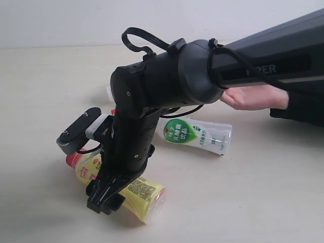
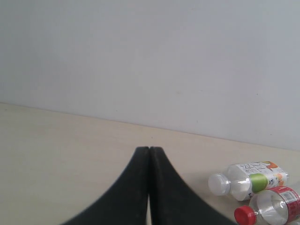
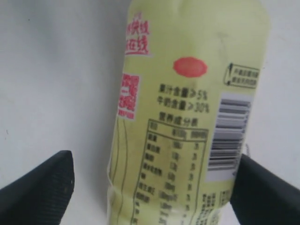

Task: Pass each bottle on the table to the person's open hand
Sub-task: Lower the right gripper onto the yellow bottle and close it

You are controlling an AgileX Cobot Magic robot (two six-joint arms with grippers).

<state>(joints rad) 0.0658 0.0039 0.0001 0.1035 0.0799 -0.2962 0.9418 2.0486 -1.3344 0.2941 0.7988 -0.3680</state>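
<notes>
The yellow-label bottle [image 1: 144, 195] lies on its side on the table [image 1: 263, 192], red cap [image 1: 74, 159] pointing left. My right gripper [image 1: 105, 201] is down over its middle, open. In the right wrist view the yellow-label bottle [image 3: 187, 117] lies between the two fingers of the right gripper [image 3: 152, 187]; one finger [image 3: 265, 192] is close against the barcode side, the other [image 3: 42, 187] stands apart. The green-and-white bottle [image 1: 195, 134] lies behind. The person's open hand [image 1: 250, 96] waits at right. My left gripper [image 2: 149, 150] is shut and empty.
In the left wrist view a clear fruit-print bottle [image 2: 248, 178] and a clear red-label, red-cap bottle [image 2: 274, 206] lie side by side on the table [image 2: 56, 150]. The right arm's black body [image 1: 167, 81] spans the middle of the exterior view. A black sleeve [image 1: 304, 109] rests at right.
</notes>
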